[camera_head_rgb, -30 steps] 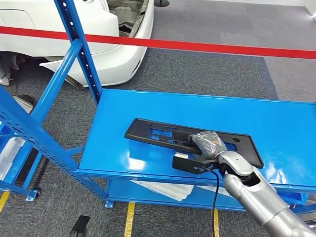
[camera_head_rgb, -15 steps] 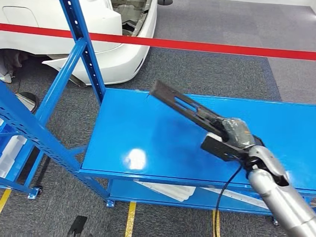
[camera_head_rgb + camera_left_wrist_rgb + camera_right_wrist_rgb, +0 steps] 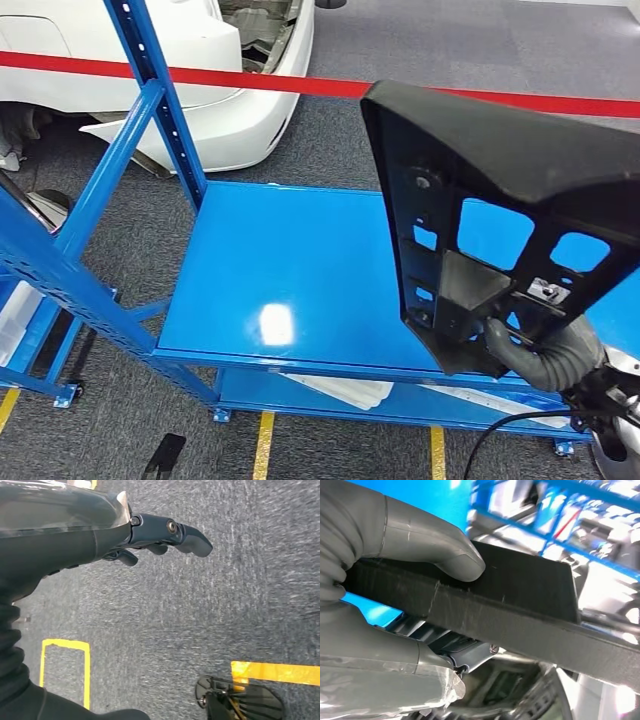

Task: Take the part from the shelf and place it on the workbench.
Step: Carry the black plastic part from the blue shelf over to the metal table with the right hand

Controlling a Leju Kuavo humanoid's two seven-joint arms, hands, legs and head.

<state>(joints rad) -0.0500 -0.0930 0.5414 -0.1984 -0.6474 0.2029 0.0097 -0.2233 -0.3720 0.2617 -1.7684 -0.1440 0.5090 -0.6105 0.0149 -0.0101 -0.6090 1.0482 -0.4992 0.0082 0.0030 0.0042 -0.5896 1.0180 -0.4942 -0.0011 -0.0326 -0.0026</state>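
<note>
The part [image 3: 498, 160] is a long black plastic panel with cut-outs. It is raised off the blue shelf [image 3: 302, 260] and looms close to the head camera at the right. My right hand [image 3: 555, 355] grips its lower edge from below. In the right wrist view the grey thumb [image 3: 433, 545] presses on the part's flat black edge [image 3: 516, 610], with the other fingers under it. My left hand [image 3: 158, 535] hangs over the grey carpet floor with its fingers apart, holding nothing.
Blue rack uprights [image 3: 158, 100] rise at the left of the shelf. A red barrier tape [image 3: 226, 78] and a white car body [image 3: 226, 110] lie behind it. White parts [image 3: 340, 385] sit on the lower shelf. Yellow lines [image 3: 263, 445] mark the floor.
My right hand has lifted the black part off the shelf top and swung it up close to the head camera. The shelf top where it lay is now bare.
</note>
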